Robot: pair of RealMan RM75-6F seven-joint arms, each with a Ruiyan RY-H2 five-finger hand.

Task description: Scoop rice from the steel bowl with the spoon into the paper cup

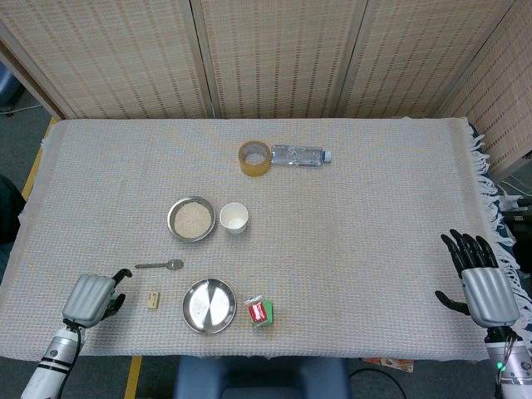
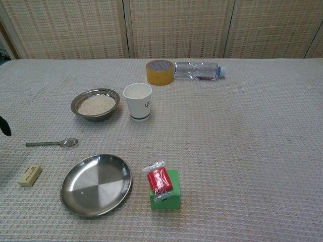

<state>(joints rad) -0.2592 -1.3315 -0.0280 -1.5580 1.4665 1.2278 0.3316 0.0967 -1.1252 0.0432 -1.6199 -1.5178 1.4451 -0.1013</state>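
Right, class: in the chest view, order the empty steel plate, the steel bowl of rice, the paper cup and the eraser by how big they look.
1. Steel plate, though it lies nearest the camera.
2. Steel bowl.
3. Paper cup.
4. Eraser, clearly smallest.

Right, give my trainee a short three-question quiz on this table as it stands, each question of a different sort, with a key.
1. True or false: the spoon lies on the cloth with nothing holding it.
2. Which thing stands right beside the steel bowl of rice? A) water bottle B) paper cup C) tape roll
3. Fill in: the red packet rests on a ____ block.

Key:
1. True. The left hand is near the spoon's handle end, not touching it; the right hand is far off at the table's other edge.
2. B, the paper cup.
3. Green.
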